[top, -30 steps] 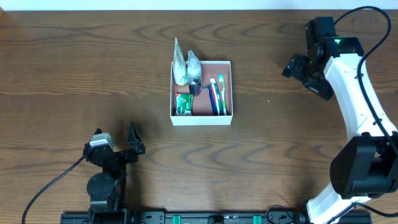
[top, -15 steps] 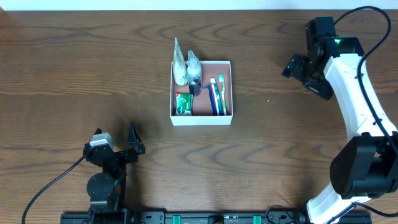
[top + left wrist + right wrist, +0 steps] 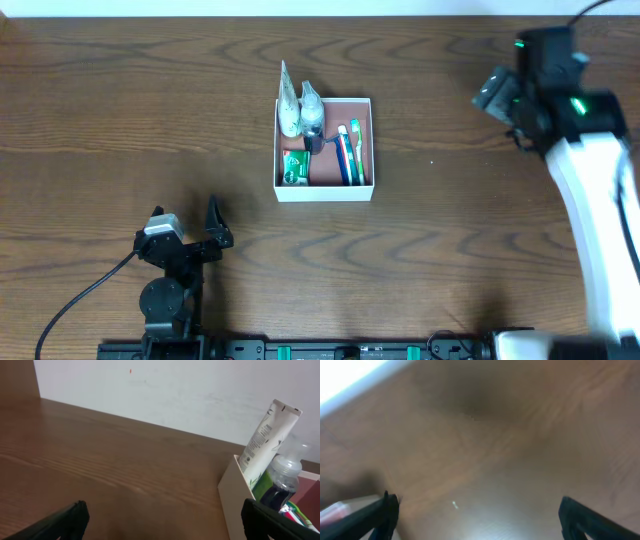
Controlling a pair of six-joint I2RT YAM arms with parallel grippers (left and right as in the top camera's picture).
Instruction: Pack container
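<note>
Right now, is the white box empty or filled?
Partly filled: the container holds a tube, a bottle and toothbrushes, with some floor bare.

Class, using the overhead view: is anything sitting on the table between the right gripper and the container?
Nothing visible does. Between the right gripper and the container there is only bare wooden table. The toothbrushes on that side lie inside the container, not in the path.
</note>
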